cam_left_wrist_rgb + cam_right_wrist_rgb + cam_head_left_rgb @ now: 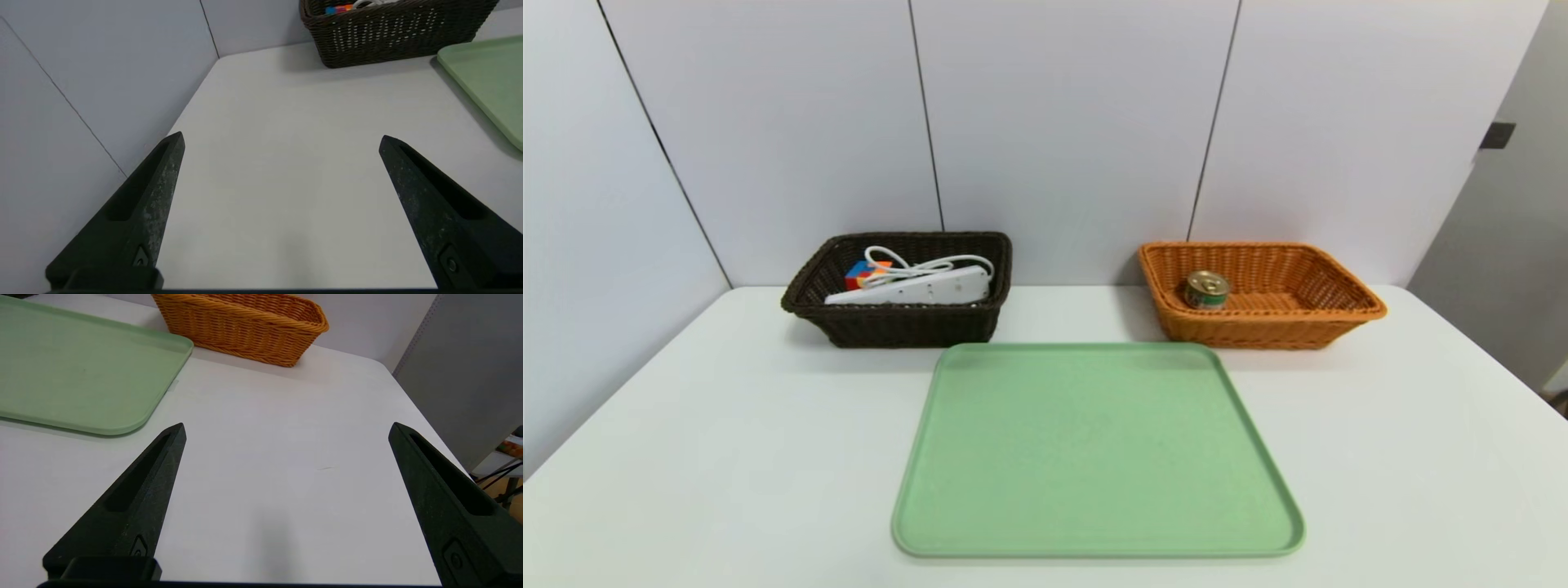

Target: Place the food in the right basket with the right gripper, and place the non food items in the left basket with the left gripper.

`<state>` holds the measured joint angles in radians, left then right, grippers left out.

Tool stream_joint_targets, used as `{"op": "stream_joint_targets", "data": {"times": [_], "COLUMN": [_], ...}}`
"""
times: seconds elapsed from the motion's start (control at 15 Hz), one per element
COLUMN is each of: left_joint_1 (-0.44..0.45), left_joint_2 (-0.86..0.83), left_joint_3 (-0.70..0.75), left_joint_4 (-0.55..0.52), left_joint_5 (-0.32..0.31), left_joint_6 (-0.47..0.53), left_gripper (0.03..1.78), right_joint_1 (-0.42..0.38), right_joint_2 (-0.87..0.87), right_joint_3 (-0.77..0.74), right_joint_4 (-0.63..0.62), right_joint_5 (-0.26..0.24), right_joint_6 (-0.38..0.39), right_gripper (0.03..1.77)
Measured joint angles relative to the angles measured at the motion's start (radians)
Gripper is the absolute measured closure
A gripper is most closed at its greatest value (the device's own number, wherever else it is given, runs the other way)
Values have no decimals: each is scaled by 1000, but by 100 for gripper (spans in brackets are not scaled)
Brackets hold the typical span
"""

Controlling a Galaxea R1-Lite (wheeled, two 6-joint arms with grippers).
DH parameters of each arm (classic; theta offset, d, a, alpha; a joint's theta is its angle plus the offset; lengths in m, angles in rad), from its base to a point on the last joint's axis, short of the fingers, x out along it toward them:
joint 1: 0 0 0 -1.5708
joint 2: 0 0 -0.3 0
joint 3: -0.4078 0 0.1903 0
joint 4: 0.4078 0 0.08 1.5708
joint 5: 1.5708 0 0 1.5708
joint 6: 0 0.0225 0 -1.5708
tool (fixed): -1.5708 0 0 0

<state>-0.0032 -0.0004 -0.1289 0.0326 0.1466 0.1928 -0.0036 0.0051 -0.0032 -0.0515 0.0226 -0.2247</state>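
Nearest you, both arms are pulled back over the bare near part of the white table (686, 457). The left gripper (282, 141), black with two pointed fingers, is spread wide and holds nothing; the right gripper (286, 428), its twin, is likewise spread wide and empty. Neither shows in the head view.

Next out lies the flat pale-green plastic tray (1094, 449) with rounded corners, and nothing rests on it. By the look of things the sorting is finished, so the step in hand is simply parking: keep both claws apart, hold them low and level on their own sides of the tray, and don't sweep toward either basket.

Farthest, near the wall, stand the baskets. In the rectangular dark brown woven wicker basket (898, 322) on your left, the long white power strip (911, 287) lies flat with its long axis running across the basket, left to right, its looped white cord (915, 263) piled behind it. The multicoloured puzzle cube (859, 273) sits in the left rear part, partly hidden by the strip. I cannot make out the pen.

In the rectangular orange-tan woven wicker basket (1274, 327) on your right, the small low round tin can with a gold lid and green label (1206, 290) sits near the left end, its lid tilted up toward you.
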Motion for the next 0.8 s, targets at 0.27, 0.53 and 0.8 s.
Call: {"op": "stream_joint_targets", "data": {"times": [0.27, 0.53, 0.8], "left_joint_1": [0, 0, 0], "left_joint_2": [0, 0, 0], "left_joint_3": [112, 128, 129], "left_joint_4": [-254, -233, -170], "left_joint_5": [-3, -63, -136], "left_joint_6": [39, 39, 37], "left_gripper": [12, 12, 12], "right_joint_1": [0, 0, 0], "right_joint_2": [-6, -6, -6], "right_joint_3": [3, 3, 3], "right_joint_4": [-36, -119, -180], "right_joint_5": [-4, -2, -10], "right_joint_6": [-1, -1, 1], "right_gripper": [9, 9, 9]}}
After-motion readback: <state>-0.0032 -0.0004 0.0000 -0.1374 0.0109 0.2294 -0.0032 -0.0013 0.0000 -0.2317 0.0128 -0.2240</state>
